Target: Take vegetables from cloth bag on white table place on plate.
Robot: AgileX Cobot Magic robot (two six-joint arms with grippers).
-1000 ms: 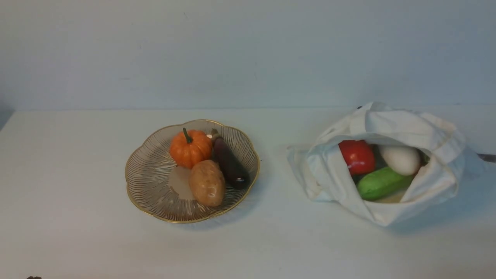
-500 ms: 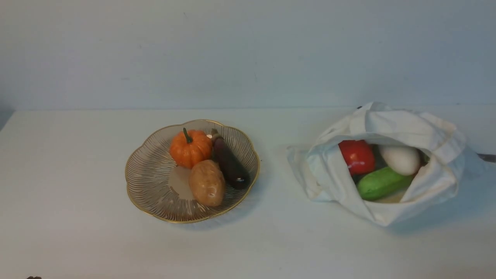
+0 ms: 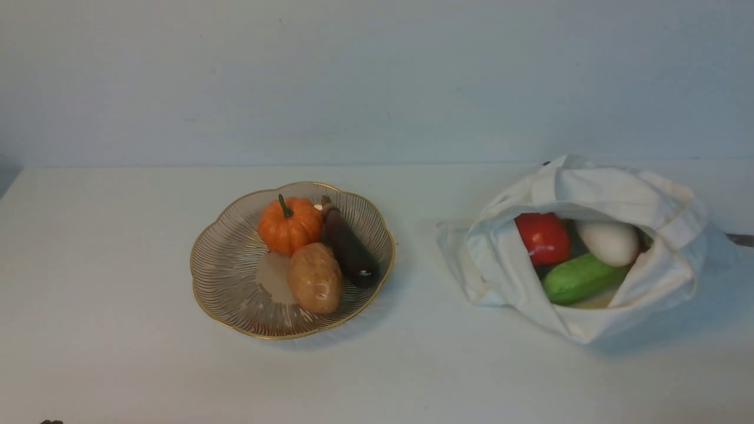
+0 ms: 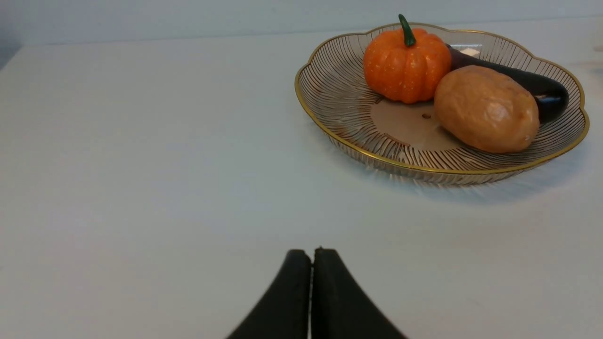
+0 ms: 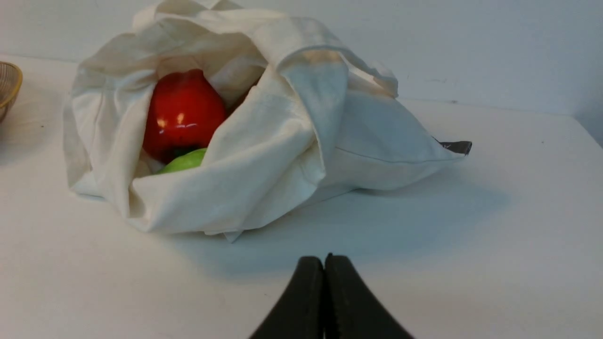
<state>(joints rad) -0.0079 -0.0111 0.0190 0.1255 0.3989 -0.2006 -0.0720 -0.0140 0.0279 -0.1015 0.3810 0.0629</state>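
The gold-rimmed glass plate (image 3: 224,277) sits left of centre on the white table (image 3: 118,365). It holds an orange pumpkin (image 3: 288,225), a brown potato (image 3: 315,278) and a dark eggplant (image 3: 350,247). The cream cloth bag (image 3: 589,188) lies at the right, mouth open, with a red bell pepper, a white oval (image 3: 609,241) and a green cucumber (image 3: 580,278) inside. My left gripper (image 4: 312,252) is shut and empty, short of the plate (image 4: 330,89). My right gripper (image 5: 324,258) is shut and empty, short of the bag (image 5: 282,141); the bell pepper shows there.
A pale wall (image 3: 377,76) stands behind the table's far edge. A small grey tag (image 5: 457,146) sticks out from the bag's back corner. Bare tabletop lies between the plate and the bag.
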